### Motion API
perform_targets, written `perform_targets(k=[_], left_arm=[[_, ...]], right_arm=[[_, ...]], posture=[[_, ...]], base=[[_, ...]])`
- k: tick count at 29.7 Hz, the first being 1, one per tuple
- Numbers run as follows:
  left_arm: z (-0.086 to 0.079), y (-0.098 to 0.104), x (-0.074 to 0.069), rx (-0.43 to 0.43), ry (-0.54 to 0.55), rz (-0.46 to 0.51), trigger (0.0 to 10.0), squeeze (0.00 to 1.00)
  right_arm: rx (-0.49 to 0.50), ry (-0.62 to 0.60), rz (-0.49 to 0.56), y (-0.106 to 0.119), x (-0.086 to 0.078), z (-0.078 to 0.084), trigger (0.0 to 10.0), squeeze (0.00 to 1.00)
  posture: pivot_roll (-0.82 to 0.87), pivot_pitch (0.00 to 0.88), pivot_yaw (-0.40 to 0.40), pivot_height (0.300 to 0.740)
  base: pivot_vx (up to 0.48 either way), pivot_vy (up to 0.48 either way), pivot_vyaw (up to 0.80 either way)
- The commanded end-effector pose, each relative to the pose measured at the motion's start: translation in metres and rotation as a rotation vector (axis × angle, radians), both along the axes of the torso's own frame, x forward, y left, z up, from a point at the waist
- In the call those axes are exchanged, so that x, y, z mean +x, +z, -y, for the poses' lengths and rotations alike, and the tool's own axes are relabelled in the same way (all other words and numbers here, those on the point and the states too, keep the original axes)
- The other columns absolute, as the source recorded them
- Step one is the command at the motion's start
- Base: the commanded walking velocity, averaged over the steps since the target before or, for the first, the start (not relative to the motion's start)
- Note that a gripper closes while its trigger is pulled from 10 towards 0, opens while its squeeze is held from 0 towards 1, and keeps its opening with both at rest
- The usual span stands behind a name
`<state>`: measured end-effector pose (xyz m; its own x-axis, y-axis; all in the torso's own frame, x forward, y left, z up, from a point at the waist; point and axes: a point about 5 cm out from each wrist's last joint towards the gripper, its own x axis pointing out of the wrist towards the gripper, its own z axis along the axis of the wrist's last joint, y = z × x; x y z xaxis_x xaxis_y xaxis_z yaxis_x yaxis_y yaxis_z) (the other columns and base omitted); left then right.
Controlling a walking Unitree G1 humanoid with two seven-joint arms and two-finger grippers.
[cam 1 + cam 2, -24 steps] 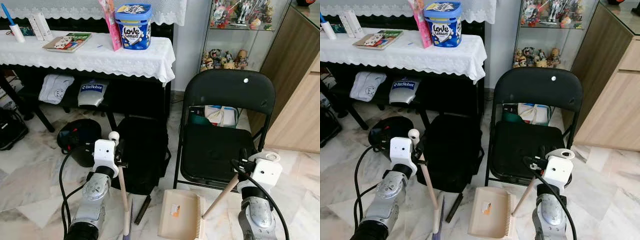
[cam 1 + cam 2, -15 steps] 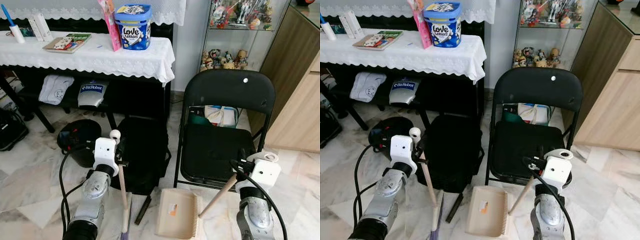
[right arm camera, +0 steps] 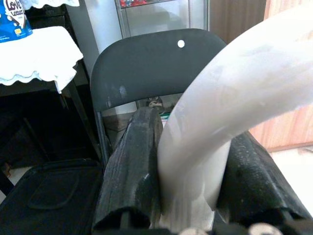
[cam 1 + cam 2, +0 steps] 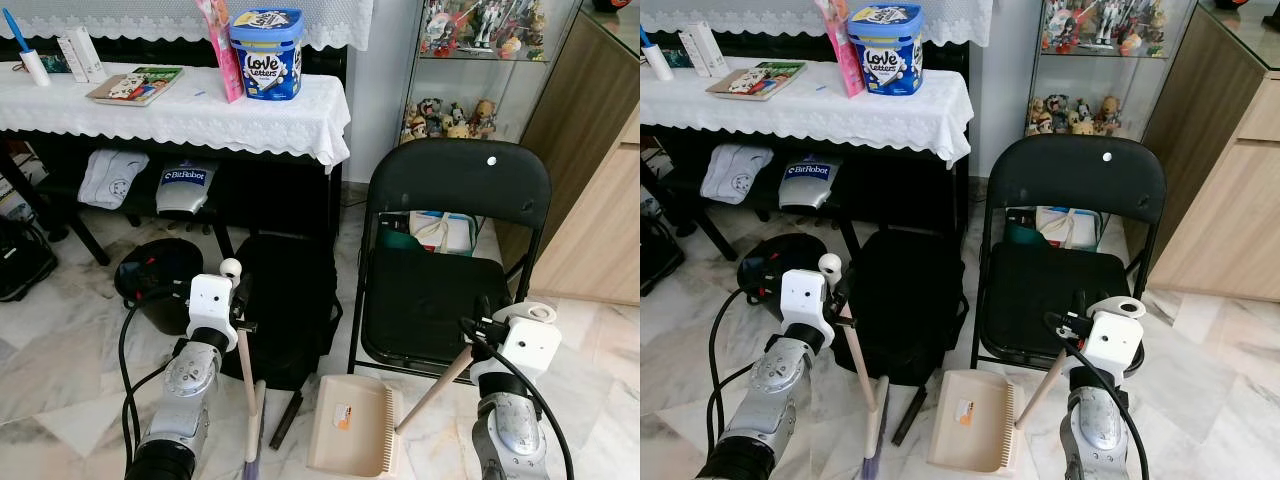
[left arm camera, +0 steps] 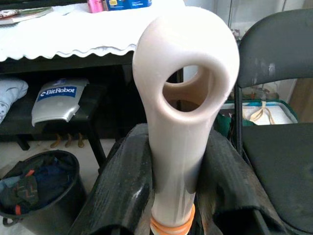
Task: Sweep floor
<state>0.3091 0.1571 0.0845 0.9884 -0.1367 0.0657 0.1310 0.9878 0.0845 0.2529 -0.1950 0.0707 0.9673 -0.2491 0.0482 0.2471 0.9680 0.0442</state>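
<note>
The left tool point(image 5: 171, 196) grips the broom point(image 4: 247, 385) upright; the right tool point(image 3: 190, 186) clamps the dustpan point(image 4: 348, 438) handle, pan flat on the floor point(image 4: 60, 370) before the chair point(image 4: 450, 290). Sweeping is poised to start (no debris discernible), so next the bristles should draw toward the pan's lip.

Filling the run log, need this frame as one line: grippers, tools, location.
left gripper: shut on broom handle | right gripper: shut on dustpan handle | dustpan: on floor, before folding chair
</note>
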Motion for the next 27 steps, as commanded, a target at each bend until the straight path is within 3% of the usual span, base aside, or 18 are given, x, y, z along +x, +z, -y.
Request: perform_targets(k=[1, 12, 21, 27], left_arm=[[-0.0014, 0.0159, 0.0047, 0.010, -0.002, 0.072, 10.0, 0.00], [-0.0026, 0.0147, 0.0062, 0.005, 0.007, 0.055, 10.0, 0.00], [-0.0035, 0.0150, 0.0064, 0.006, 0.010, 0.054, 10.0, 0.00], [-0.0040, 0.0159, 0.0070, 0.017, 0.008, 0.058, 10.0, 0.00]], right_arm=[[0.000, 0.000, 0.045, 0.0073, 0.0044, -0.0006, 10.0, 0.00], [0.004, -0.003, 0.042, 0.0065, 0.0043, -0.0003, 10.0, 0.00], [0.005, -0.003, 0.043, 0.0064, 0.0049, -0.0011, 10.0, 0.00], [0.006, -0.003, 0.047, 0.0064, 0.0051, -0.0018, 10.0, 0.00]], posture=[[-0.08, 0.000, 0.039, 0.740], [-0.08, 0.000, 0.040, 0.740], [-0.07, 0.000, 0.044, 0.740], [-0.07, 0.000, 0.046, 0.740]], base=[[0.000, 0.000, 0.00], [0.000, 0.000, 0.00], [0.000, 0.415, 0.00], [0.000, 0.000, 0.00]])
